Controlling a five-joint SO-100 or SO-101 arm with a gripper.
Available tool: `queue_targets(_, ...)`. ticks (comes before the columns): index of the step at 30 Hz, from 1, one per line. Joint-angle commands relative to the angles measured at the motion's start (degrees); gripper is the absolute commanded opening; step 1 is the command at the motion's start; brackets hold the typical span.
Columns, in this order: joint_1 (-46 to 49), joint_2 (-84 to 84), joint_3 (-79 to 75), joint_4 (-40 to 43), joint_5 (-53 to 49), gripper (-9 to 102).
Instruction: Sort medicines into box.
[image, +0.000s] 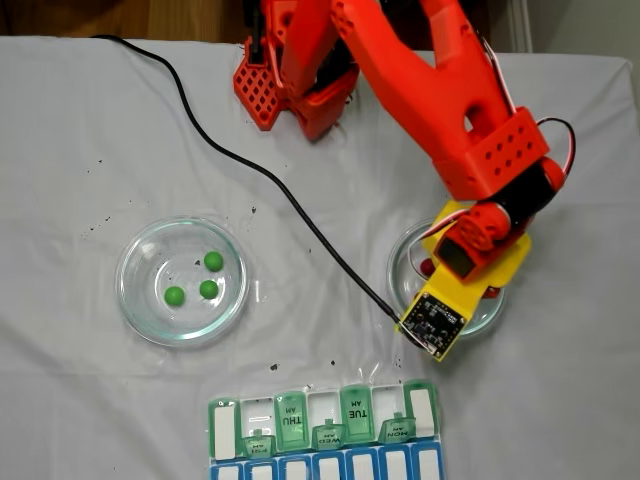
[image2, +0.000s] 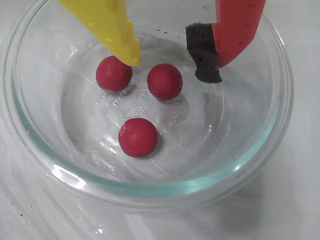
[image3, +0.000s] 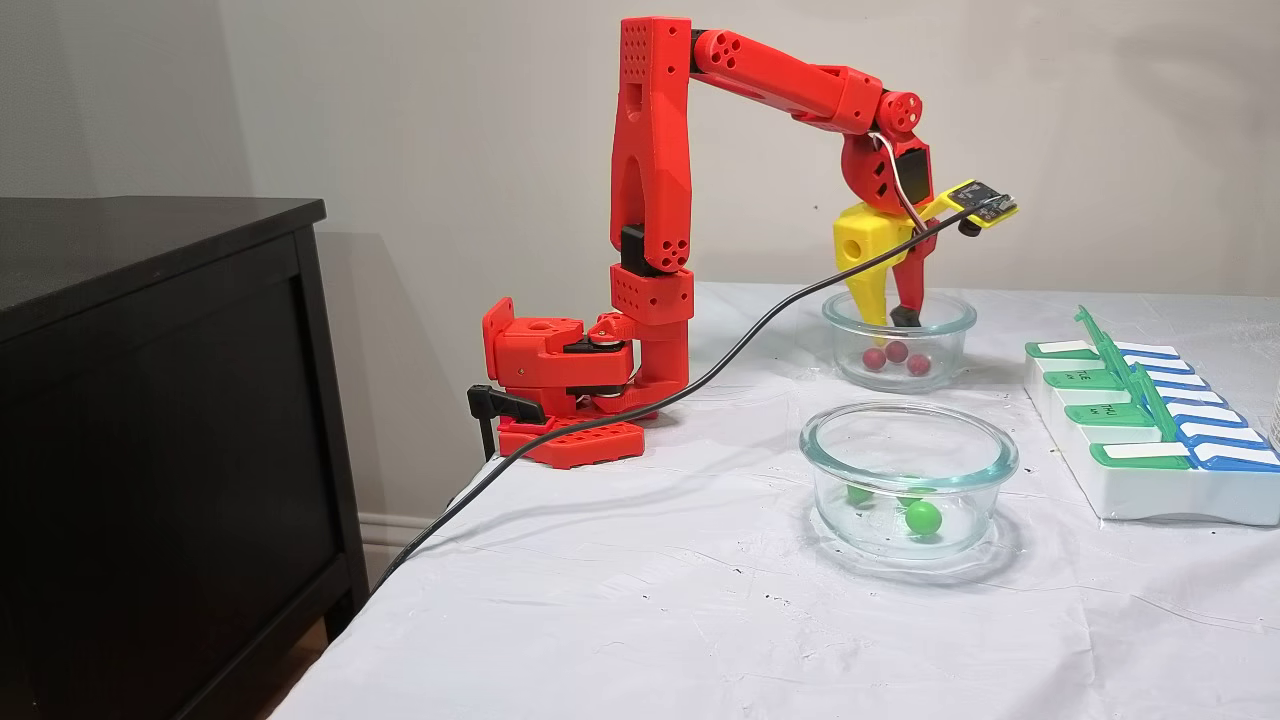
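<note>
Three dark red medicines (image2: 138, 137) lie in a clear glass dish (image2: 30, 145). My gripper (image2: 170, 62) hangs open just inside the dish. Its yellow finger (image2: 122, 35) has its tip right by the left ball (image2: 114, 73), and its red finger with the black pad (image2: 204, 52) is to the right of the middle ball (image2: 164, 81). Nothing is held. From the side, the gripper (image3: 893, 318) dips into the far dish (image3: 950, 312). Three green medicines (image: 208, 289) lie in another dish (image: 130, 295). The box (image: 225, 428) has green lids, some raised.
A black cable (image: 250, 165) runs across the white cloth from the wrist camera board (image: 433, 322) past the arm's base (image: 290, 90). A black cabinet (image3: 150, 400) stands beyond the table's left edge in a fixed view. The box (image3: 1150, 495) sits at the right there.
</note>
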Motion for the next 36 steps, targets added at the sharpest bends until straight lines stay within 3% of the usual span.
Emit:
queue_targets(1, -0.53, 1.23, -1.23, -1.23, -0.09, 20)
queue_targets(26, 0.53, -3.08, 0.35, -6.94, 0.35, 17)
queue_targets(36, 0.97, -3.78, 0.44, -8.0, 0.7, 2)
